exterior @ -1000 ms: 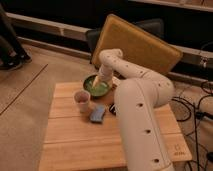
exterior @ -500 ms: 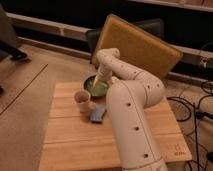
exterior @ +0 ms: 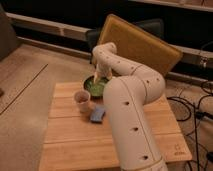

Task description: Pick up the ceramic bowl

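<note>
The ceramic bowl (exterior: 95,86) is a shallow glossy green bowl with a darker rim, at the far side of the wooden table (exterior: 70,135). My white arm reaches over from the right and bends down to it. My gripper (exterior: 98,77) hangs just over the bowl's far right rim, partly covering it. A small pale pinkish cup (exterior: 82,101) stands just in front of the bowl, to the left.
A small blue object (exterior: 97,115) lies on the table right of the cup, beside my arm. A large tan padded board (exterior: 137,45) leans behind the table. Black cables (exterior: 192,107) lie on the floor at the right.
The arm has moved only a little. The gripper has stayed over the bowl. A person's legs at the far left have left the view.
</note>
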